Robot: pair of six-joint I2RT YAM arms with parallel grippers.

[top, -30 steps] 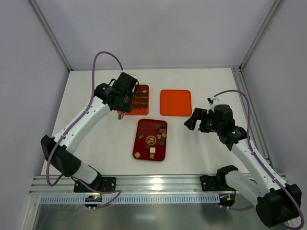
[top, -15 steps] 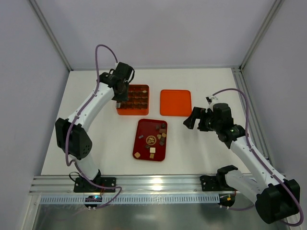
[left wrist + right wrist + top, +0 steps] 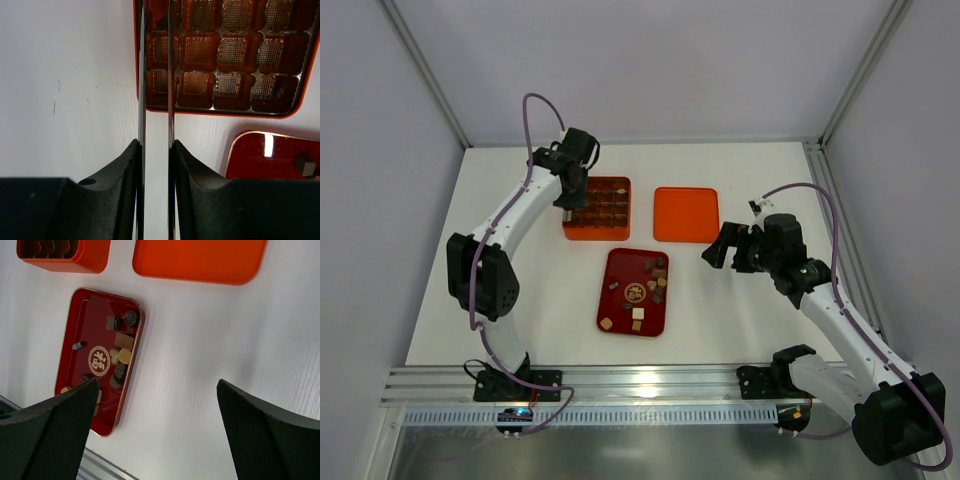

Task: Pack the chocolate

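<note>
Space between the left fingers point(image 3: 127, 180) is only a thin slot: the two blades run almost together, tips over the far cell of the left-hand column of the orange box point(image 3: 597, 236), close by its left wall. Whether a piece is pinched at the tips I cannot tell; there is a reddish patch there, but it may be the box itself. The cells look brown and waffled, and which are filled is not clear either. The right fingers point(image 3: 50, 435) are spread wide with nothing between them, hanging over the bare white surface point(image 3: 760, 180) to the right of the dark red tray point(image 3: 95, 307). The loose chocolate point(image 3: 123, 356), dark, tan and cream pieces, lies scattered in that tray, just in front of the box; an orange lid point(image 3: 686, 214) sits just beside the box. The risk, as I judge it, lies at the left wall. Blades this near the rim could catch it on the way down and shove or tilt the light box. A piece let go off-centre could perch on a divider, or cling to one blade and lift out again.
</note>
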